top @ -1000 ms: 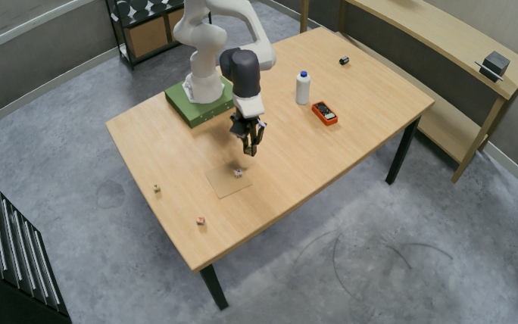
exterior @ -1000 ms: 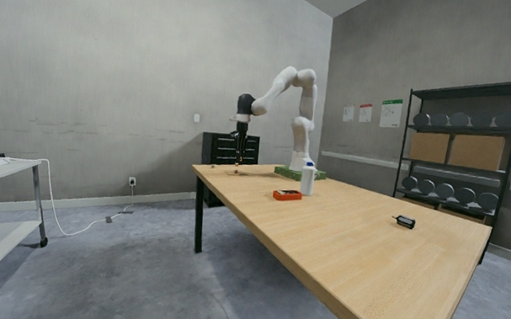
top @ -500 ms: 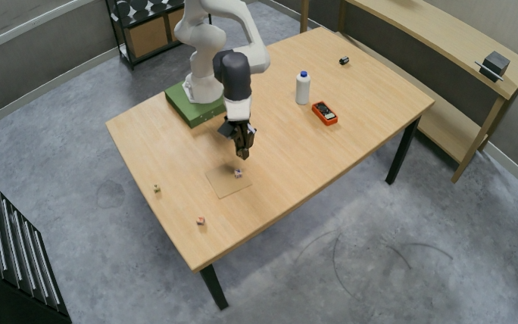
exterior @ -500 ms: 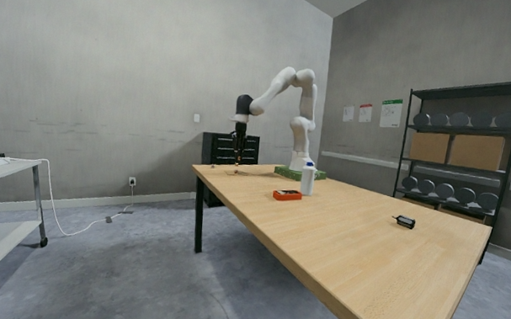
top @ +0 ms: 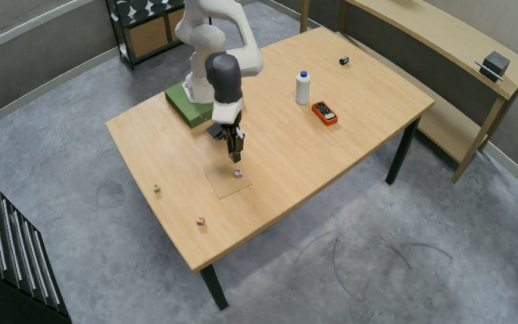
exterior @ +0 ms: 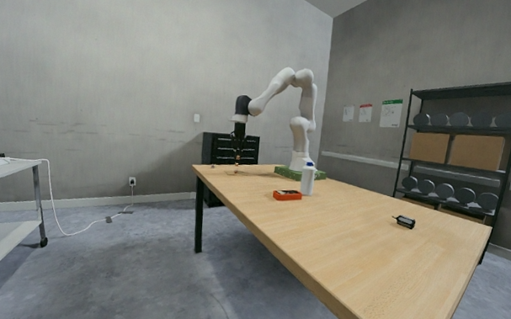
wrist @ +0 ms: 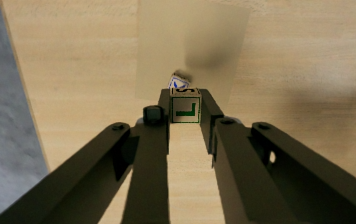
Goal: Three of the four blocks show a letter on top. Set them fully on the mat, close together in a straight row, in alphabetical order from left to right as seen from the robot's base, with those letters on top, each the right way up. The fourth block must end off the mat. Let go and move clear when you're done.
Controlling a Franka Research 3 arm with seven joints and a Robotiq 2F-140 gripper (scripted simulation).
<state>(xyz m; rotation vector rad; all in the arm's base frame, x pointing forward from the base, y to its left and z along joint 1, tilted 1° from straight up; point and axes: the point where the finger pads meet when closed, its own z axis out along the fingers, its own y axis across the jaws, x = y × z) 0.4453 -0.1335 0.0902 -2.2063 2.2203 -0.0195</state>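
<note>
My gripper (top: 235,157) (exterior: 237,159) is shut on a small pale block with a green letter L facing the wrist camera (wrist: 185,110); an S shows on its adjoining side. It holds the block above the table, close to the mat's robot-side edge. The thin tan mat (top: 221,191) (wrist: 160,35) carries one block with blue letter marks (top: 238,173) (wrist: 177,82), partly hidden behind the held block in the wrist view. A block with greenish marks (top: 156,188) lies off the mat near the table's edge. A block with orange-red marks (top: 200,220) also lies off the mat; its letter is unreadable.
A white bottle with a blue cap (top: 303,89) (exterior: 307,180) and an orange-red multimeter (top: 324,113) (exterior: 286,195) stand well away from the mat. A small black object (top: 344,60) (exterior: 405,221) lies farther off. The robot stands on a green base (top: 191,114).
</note>
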